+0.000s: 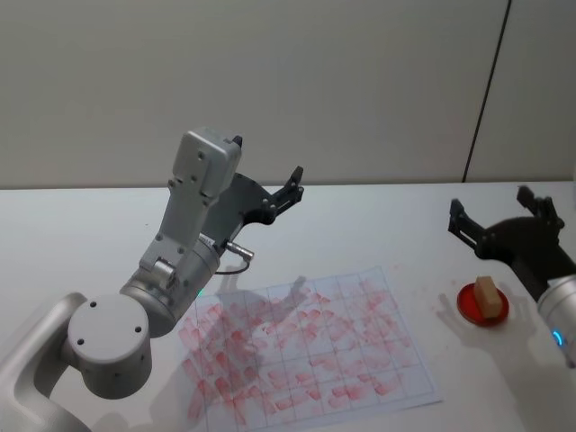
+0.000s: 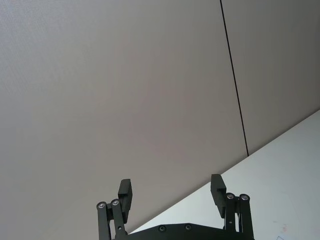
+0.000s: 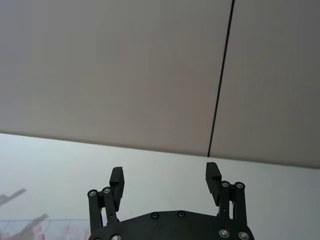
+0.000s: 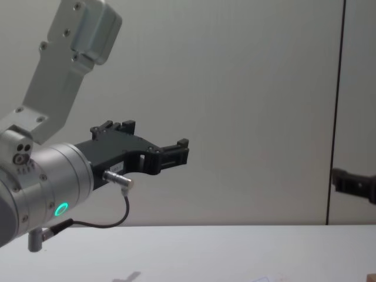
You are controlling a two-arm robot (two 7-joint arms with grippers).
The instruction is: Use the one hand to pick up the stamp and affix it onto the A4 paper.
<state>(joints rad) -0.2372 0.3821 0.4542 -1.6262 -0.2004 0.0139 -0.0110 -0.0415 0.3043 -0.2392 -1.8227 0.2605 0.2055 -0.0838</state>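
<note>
The stamp (image 1: 487,295), a small tan block, stands on a round red ink pad (image 1: 470,306) at the table's right side. The A4 paper (image 1: 306,355), a white sheet with a faint grid and several red stamp prints, lies flat at the front centre. My right gripper (image 1: 490,202) hovers open just behind and above the stamp, with nothing between its fingers; the right wrist view shows its jaws (image 3: 165,172) spread against the table top. My left gripper (image 1: 266,162) is raised above the table behind the paper's far left corner, open and empty, as the left wrist view (image 2: 170,184) confirms.
The white table (image 1: 90,234) runs back to a plain grey wall with one dark vertical seam (image 1: 486,90). The left arm's silver links (image 1: 193,193) rise over the paper's left side. A green ring glows on the left wrist (image 4: 60,209).
</note>
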